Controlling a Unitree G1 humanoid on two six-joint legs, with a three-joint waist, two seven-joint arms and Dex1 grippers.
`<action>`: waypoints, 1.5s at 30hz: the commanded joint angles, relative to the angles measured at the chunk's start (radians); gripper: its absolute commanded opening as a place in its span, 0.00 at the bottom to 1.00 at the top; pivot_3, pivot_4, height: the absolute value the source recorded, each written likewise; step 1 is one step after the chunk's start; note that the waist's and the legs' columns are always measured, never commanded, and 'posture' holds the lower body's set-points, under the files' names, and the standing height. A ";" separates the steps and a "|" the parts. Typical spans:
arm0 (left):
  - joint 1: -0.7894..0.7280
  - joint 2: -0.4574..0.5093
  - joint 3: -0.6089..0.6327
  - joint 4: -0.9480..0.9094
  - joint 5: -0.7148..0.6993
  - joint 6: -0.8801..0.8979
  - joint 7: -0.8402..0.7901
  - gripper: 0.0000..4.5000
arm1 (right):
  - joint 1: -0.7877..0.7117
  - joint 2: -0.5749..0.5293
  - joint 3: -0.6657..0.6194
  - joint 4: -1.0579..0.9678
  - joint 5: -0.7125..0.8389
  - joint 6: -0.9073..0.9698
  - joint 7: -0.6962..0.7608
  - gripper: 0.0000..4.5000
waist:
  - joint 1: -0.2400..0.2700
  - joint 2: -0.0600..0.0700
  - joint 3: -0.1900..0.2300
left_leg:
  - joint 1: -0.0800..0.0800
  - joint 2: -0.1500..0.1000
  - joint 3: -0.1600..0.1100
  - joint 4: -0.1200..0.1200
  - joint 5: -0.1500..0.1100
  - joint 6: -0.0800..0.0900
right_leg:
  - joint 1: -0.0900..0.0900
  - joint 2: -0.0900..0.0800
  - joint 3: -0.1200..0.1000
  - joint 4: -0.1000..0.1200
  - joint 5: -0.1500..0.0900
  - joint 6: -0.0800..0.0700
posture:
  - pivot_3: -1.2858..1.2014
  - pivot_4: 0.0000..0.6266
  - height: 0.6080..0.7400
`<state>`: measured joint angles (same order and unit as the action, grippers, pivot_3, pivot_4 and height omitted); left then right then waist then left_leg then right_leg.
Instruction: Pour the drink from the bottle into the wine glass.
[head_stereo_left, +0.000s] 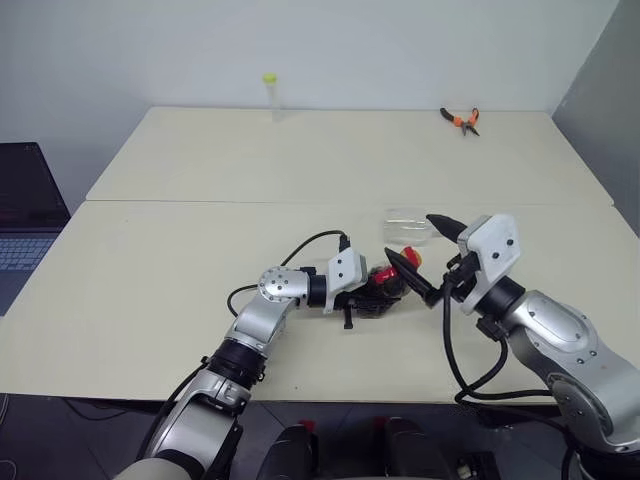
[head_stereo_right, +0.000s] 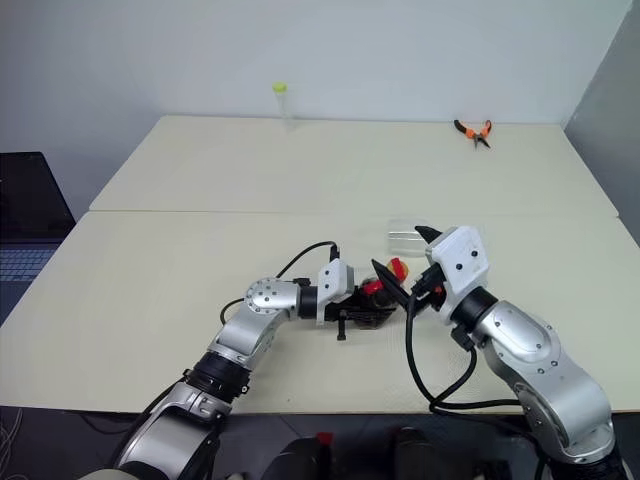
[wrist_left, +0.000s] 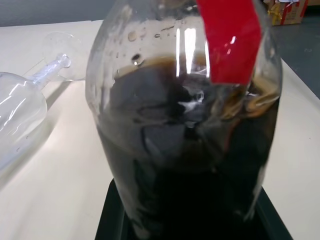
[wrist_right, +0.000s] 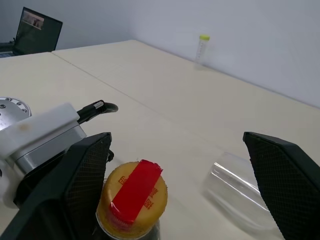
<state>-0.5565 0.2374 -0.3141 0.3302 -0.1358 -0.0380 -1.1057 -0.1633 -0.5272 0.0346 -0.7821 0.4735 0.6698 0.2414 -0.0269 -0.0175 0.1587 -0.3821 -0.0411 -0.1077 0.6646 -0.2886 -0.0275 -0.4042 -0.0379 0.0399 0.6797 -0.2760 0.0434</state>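
At the surface's (head_stereo_left: 150, 300) left edge a laptop (head_stereo_left: 25, 215) is sitting. Near the far edge a slim tube (head_stereo_left: 270, 95) is standing. Toward the near edge, I am clamping my left gripper (head_stereo_left: 375, 295) on the bottle (head_stereo_left: 385, 290), its drink (wrist_left: 190, 165) dark inside and the yellow cap (wrist_right: 134, 192) taped red. The wine glass (head_stereo_left: 408, 225) is lying on its side just beyond. I am holding my right gripper (head_stereo_left: 425, 255) wide around the cap, not touching. Pliers (head_stereo_left: 461, 120) are lying by the far right corner.

Slim tube, yellow-green cap (head_stereo_left: 270, 92), upright at far table (head_stereo_left: 180, 260) edge; orange-handled pliers (head_stereo_left: 461, 120) far right; laptop (head_stereo_left: 25, 200) left.
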 joint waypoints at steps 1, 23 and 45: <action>-0.002 0.006 0.016 -0.015 -0.005 -0.018 0.006 0.19 | 0.057 -0.001 -0.100 -0.009 0.016 -0.029 0.025 1.00 | 0.000 0.000 0.000 | 0.000 0.000 0.000 0.000 0.000 0.000 | 0.000 0.000 0.000 0.000 0.000 0.000 | 0.52 0.24 1.00; -0.004 0.011 0.015 -0.008 -0.004 -0.027 0.006 0.19 | 0.097 -0.048 -0.131 -0.120 0.197 0.044 0.110 1.00 | -0.002 0.000 0.000 | 0.001 0.001 0.000 0.000 0.000 0.000 | 0.001 0.001 0.000 0.000 0.000 0.000 | 0.52 0.24 1.00; -0.005 0.008 0.012 -0.007 -0.002 -0.027 0.000 0.19 | 0.211 -0.030 -0.248 -0.064 0.175 0.047 0.104 1.00 | -0.001 0.000 0.000 | 0.000 0.000 0.000 0.000 0.000 0.000 | 0.001 0.000 0.000 0.000 0.000 0.000 | 0.52 0.24 1.00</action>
<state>-0.5523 0.2438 -0.3091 0.3336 -0.1327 -0.0530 -1.1024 0.0448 -0.5469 -0.1707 -0.8246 0.6334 0.7262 0.3337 -0.0274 -0.0171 0.1582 -0.3817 -0.0410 -0.1072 0.6646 -0.2888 -0.0270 -0.4034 -0.0376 0.0402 0.6797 -0.2760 0.0434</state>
